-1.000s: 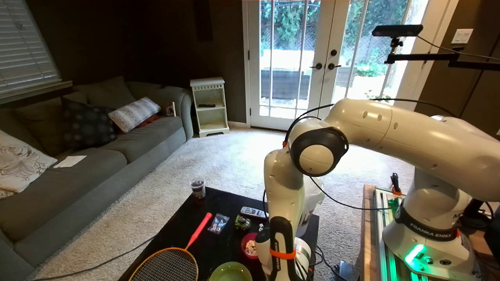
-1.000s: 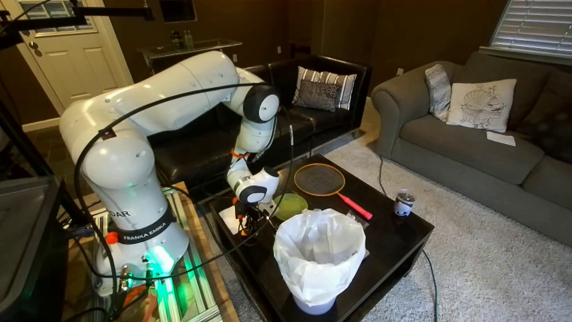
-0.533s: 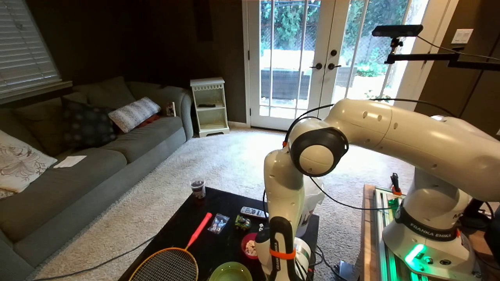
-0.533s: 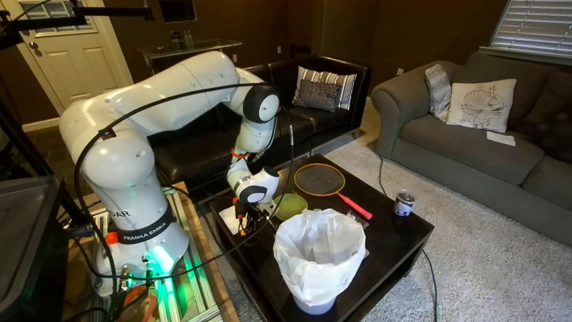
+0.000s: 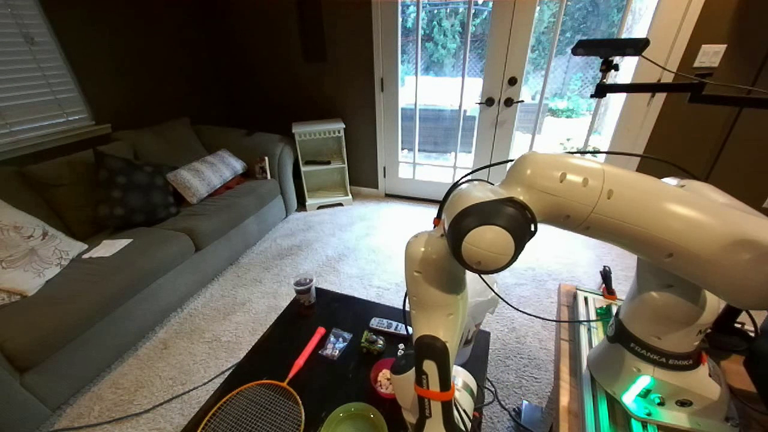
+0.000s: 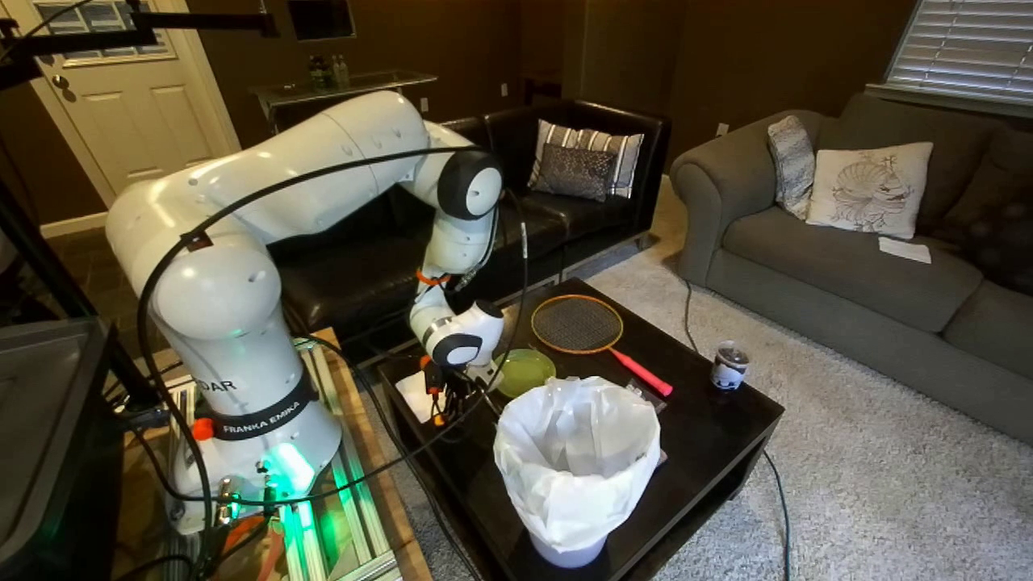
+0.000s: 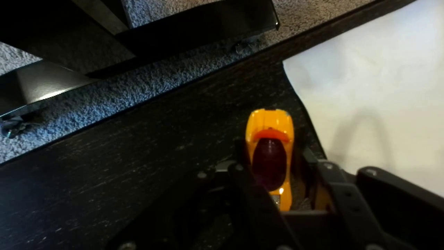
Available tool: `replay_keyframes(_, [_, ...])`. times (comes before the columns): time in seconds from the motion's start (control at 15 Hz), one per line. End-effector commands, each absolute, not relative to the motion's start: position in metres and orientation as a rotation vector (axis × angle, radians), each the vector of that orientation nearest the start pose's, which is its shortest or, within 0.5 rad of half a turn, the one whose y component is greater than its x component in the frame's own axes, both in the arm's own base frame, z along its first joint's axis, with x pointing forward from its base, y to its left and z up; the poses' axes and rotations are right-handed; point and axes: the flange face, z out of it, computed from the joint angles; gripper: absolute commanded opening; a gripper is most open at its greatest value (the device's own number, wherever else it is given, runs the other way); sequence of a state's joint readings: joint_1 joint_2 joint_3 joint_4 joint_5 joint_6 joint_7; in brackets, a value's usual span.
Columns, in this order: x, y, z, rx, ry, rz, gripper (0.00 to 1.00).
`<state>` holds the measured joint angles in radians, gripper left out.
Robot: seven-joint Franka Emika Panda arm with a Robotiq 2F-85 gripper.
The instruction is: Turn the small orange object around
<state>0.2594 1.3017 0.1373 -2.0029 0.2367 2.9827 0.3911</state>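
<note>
Wrist view: just right of centre, a small orange toy car (image 7: 270,156), dark on top, shows against the black bench (image 7: 121,166), grasped at its sides by the jaws. A white sheet (image 7: 374,86) fills the upper right. In an exterior view, a green dish (image 6: 529,373) lies near centre, a badminton racket (image 6: 577,324) to its upper right, a bag-lined bin (image 6: 575,492) below.

Home living room: grey sofa (image 6: 847,278), cushions (image 6: 870,190), coffee table (image 6: 702,428), carpet (image 6: 871,476)
</note>
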Motion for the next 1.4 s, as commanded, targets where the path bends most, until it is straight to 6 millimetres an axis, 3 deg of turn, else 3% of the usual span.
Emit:
replay_keyframes(0.0, [0.368, 0.170, -0.171, -3.104, 0.476, 0.562, 0.09])
replay_keyframes(0.73, [0.399, 0.182, -0.171, -3.175, 0.278, 0.692, 0.09])
replay_keyframes(1.33, [0.408, 0.186, -0.191, -3.158, 0.219, 0.703, 0.09])
